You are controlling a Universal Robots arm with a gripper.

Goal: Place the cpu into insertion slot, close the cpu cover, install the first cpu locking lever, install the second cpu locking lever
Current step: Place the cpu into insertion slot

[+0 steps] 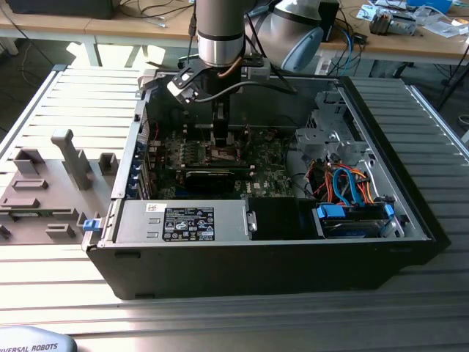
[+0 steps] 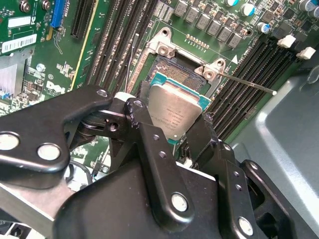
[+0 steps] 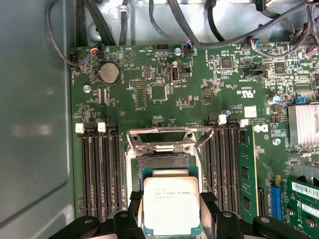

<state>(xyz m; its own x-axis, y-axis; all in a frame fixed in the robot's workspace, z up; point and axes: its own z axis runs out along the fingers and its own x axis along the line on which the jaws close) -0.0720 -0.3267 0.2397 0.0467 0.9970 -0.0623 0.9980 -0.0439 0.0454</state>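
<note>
Exterior view, left to right: grey fixture blocks (image 1: 44, 191) lie on the ribbed metal table (image 1: 440, 147), then the open computer case (image 1: 256, 257) with the gripper (image 1: 220, 136) reaching down into its middle, orange and blue cables (image 1: 344, 183) at right, a wooden workbench (image 1: 132, 29) far behind. In the first wrist view its jaws clamp the cpu (image 3: 171, 204) by opposite edges, held flat over the insertion slot (image 3: 163, 162), probably for a square drop; the cpu cover (image 3: 169, 135) stands raised.

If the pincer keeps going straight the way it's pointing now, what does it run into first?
Probably the dark square metal-rimmed insertion slot: the flat silver-topped square cpu clamped in the pincer hangs above it and would touch first. Gap unclear.
</note>
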